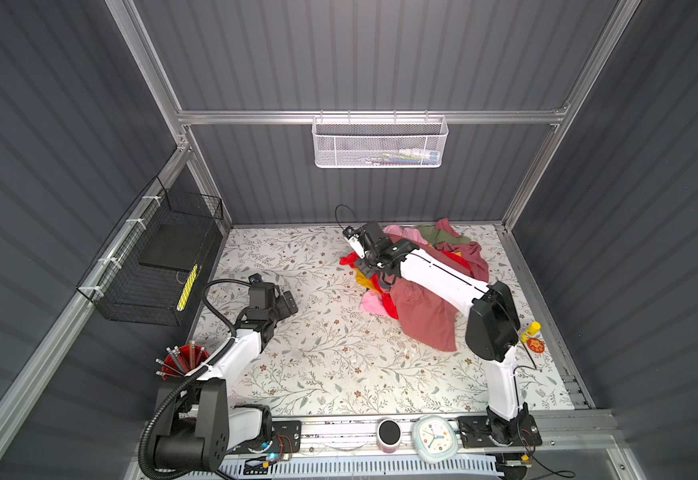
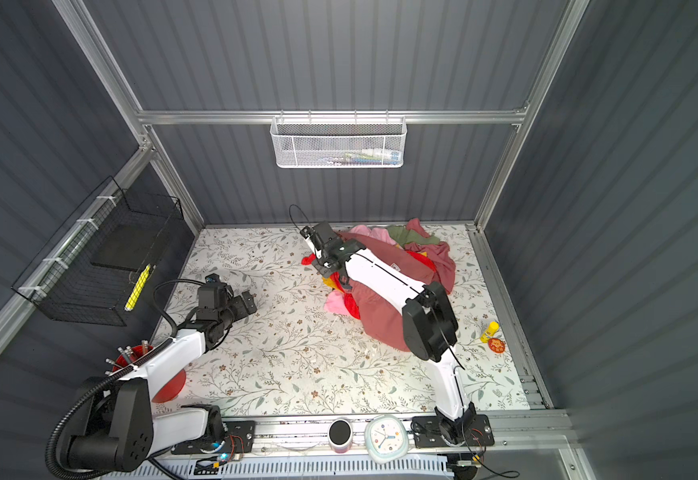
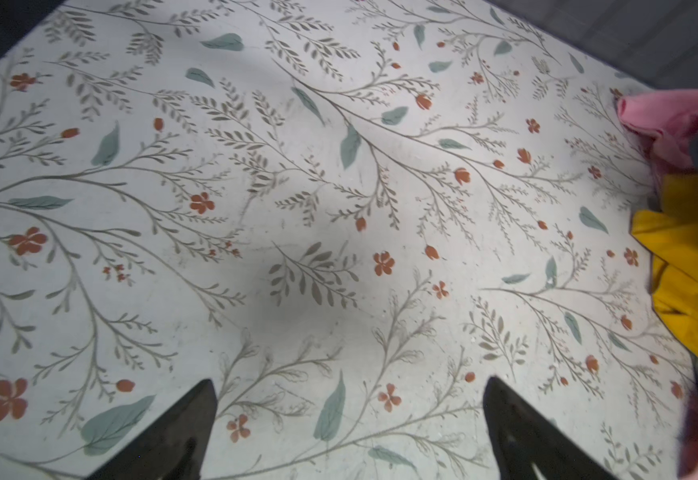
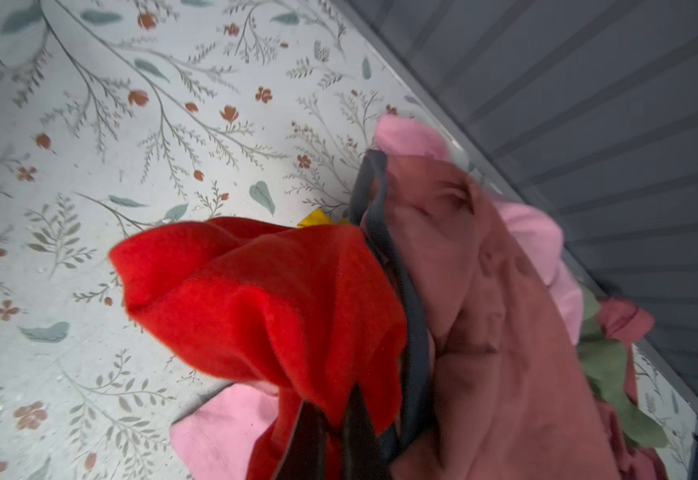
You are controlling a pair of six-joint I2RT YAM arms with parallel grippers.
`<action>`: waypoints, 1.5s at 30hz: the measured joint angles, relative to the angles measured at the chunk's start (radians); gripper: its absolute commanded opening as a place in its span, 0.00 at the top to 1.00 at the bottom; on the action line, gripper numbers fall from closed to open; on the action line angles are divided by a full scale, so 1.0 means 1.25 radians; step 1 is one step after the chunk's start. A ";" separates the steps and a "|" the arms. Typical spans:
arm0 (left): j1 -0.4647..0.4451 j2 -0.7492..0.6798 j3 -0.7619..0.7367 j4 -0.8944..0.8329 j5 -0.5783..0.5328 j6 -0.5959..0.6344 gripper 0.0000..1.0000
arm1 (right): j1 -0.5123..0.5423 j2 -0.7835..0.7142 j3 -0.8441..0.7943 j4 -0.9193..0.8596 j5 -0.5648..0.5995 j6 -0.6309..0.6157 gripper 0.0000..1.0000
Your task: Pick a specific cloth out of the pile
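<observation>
Robot lab test cell. The enclosure is an aluminium extrusion frame with grey ribbed wall panels. Left arm and right arm are bolted to a slotted rail at the table edge. A bare circuit board with loose wires sits by the left base. A white mesh basket and a black wire basket hang off the frame.
</observation>
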 measured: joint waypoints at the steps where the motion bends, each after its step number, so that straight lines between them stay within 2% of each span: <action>1: -0.018 0.005 0.005 -0.002 -0.002 0.007 0.00 | -0.005 -0.018 -0.005 0.003 -0.005 0.008 1.00; 5: -0.079 0.038 0.033 -0.006 -0.004 0.025 0.00 | -0.027 -0.089 -0.023 0.005 -0.027 0.040 1.00; 16: -0.146 0.061 0.054 0.010 0.009 0.032 0.00 | -0.120 -0.301 -0.066 0.001 -0.104 0.128 1.00; 27: -0.221 0.090 0.085 0.035 0.008 0.040 0.00 | -0.292 -0.510 -0.232 0.027 -0.161 0.226 1.00; 31: -0.260 0.108 0.122 0.037 0.009 0.055 0.00 | -0.353 -0.550 -0.332 0.053 -0.176 0.258 1.00; 36: -0.320 0.155 0.184 0.050 0.019 0.073 0.00 | -0.419 -0.585 -0.521 0.105 -0.201 0.307 1.00; 42: -0.401 0.225 0.248 0.067 0.050 0.079 0.01 | -0.437 -0.604 -0.738 0.163 -0.229 0.350 1.00; 45: -0.435 0.268 0.280 0.087 0.092 0.082 0.01 | -0.441 -0.627 -0.820 0.204 -0.259 0.359 1.00</action>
